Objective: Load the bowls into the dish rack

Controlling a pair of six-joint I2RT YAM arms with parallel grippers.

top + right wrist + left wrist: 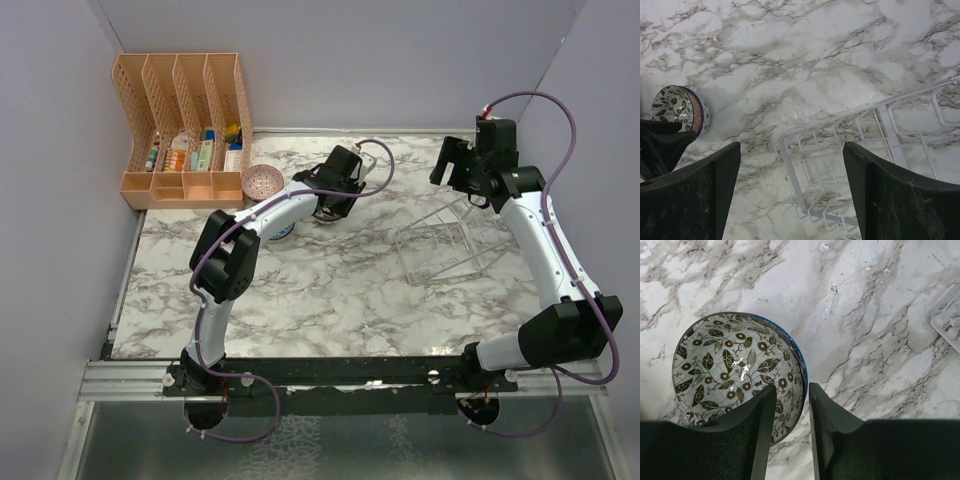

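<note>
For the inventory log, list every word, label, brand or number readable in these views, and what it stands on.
No text can be read in any view.
packets in the orange organizer: printed labels, too small to read.
bowl: leaf pattern only, no words.
dish rack: bare wire, no markings.

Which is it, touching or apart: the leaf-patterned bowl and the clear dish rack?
Apart. The right wrist view shows the leaf-patterned bowl at far left and the dish rack further right, with bare marble between them.
</note>
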